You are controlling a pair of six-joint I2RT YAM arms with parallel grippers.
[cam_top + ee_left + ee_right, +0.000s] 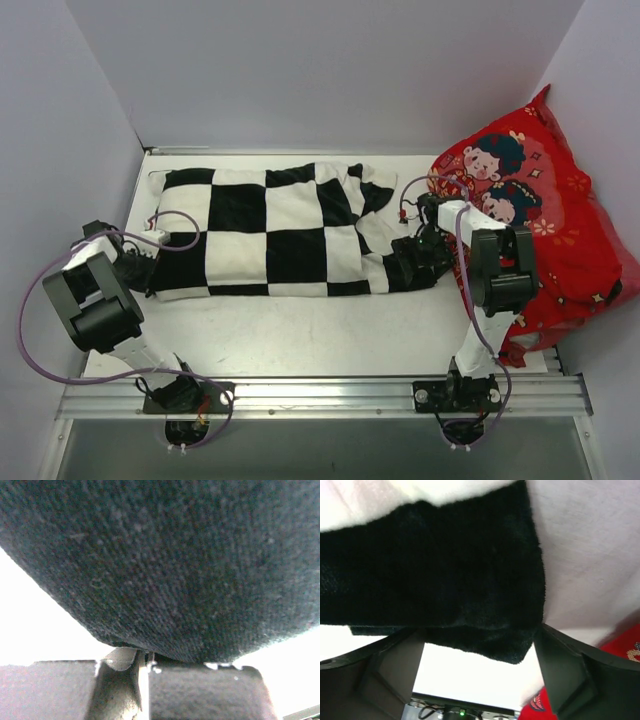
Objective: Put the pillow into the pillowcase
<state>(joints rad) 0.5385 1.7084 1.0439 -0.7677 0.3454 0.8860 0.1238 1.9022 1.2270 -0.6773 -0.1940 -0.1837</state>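
The black and white checkered pillowcase [270, 230] lies stretched across the table and looks flat and empty. The pillow itself is the red cushion at the right. My left gripper [150, 262] sits at the case's left end. In the left wrist view its jaws [145, 657] are pressed together, with black fabric [165, 565] gathered right at their tips. My right gripper [405, 262] is at the case's right end and stands open. A black corner of the case [445, 570] hangs between its wide-spread fingers [570, 675], touching neither pad.
A large red cartoon-printed cushion [540, 220] leans in the right corner behind my right arm, its edge also seen in the right wrist view [620, 647]. White walls close in the left, back and right. A metal rail [320, 395] runs along the near edge.
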